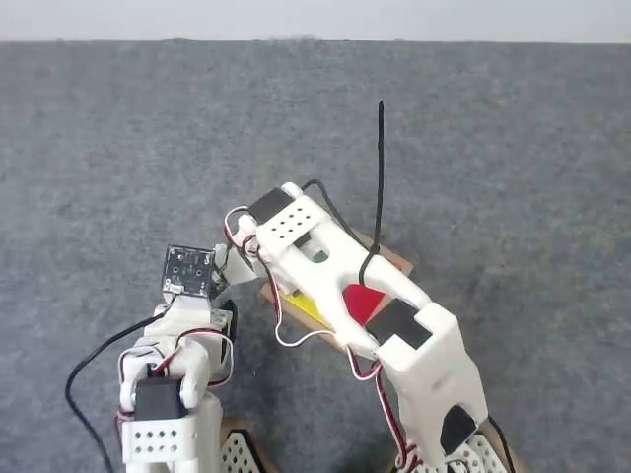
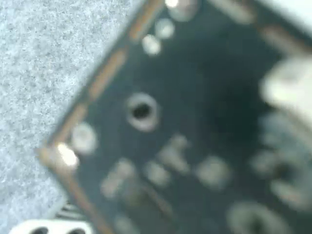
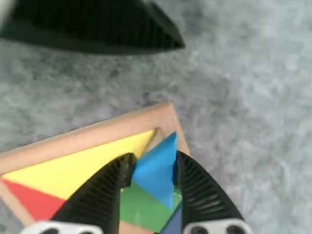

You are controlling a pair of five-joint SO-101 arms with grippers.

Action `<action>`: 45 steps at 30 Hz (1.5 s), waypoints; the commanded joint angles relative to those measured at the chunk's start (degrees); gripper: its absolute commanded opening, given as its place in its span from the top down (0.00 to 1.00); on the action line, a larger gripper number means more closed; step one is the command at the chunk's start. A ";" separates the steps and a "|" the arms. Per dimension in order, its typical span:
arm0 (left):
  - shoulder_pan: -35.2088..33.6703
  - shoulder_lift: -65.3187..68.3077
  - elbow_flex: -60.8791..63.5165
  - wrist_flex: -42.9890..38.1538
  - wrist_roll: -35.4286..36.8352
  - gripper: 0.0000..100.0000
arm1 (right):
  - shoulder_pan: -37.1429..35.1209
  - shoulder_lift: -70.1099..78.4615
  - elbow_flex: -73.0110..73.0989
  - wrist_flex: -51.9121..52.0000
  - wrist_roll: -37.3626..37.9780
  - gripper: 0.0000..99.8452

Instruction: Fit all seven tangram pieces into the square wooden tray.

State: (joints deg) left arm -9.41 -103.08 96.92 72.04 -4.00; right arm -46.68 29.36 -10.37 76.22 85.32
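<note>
"Well, where is the blue piece (image 3: 156, 168)?"
"At a corner of the wooden tray (image 3: 97, 129), just beside the yellow piece (image 3: 73, 168), with the green piece (image 3: 146, 207) touching it."
"And the claw?"
"The right gripper (image 3: 153, 161) pinches the blue piece between its black fingers. The left arm (image 1: 173, 394) sits just beside the tray."

Square wooden tray (image 3: 122, 124) lying flat on grey bench (image 3: 243, 97). Yellow piece (image 3: 83, 163) and red piece (image 3: 29, 197) lying flat inside, edges touching. Light blue piece (image 3: 156, 173) sitting at tray corner, touching green piece (image 3: 146, 207), being pinched by right end effector (image 3: 153, 158).
</note>
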 commanded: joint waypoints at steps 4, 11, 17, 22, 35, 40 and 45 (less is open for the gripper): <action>0.09 -1.58 -0.48 0.53 -0.35 0.85 | 0.75 -0.92 -0.70 3.12 4.75 0.85; 0.09 -1.58 -0.48 0.53 -0.35 0.85 | 0.66 -0.84 -0.79 2.86 4.75 0.85; 0.09 -1.58 -0.48 0.53 -0.35 0.85 | 0.92 -0.92 -0.79 2.86 4.75 0.77; 0.09 -1.58 -0.48 0.53 -0.35 0.85 | 0.92 -1.01 -0.79 2.86 4.75 0.74; 0.09 -1.58 -0.48 0.53 -0.35 0.85 | 4.53 -0.92 -12.13 4.09 -8.62 0.74; 0.09 -1.58 -0.48 0.53 -0.35 0.85 | 6.02 -1.36 -13.19 4.35 -23.21 0.74; 0.09 -1.58 -0.48 0.53 -0.35 0.85 | 11.56 -1.45 -13.54 7.78 -33.41 0.74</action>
State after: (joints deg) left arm -9.49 -103.08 96.92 72.04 -4.00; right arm -39.65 29.36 -19.87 80.26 59.38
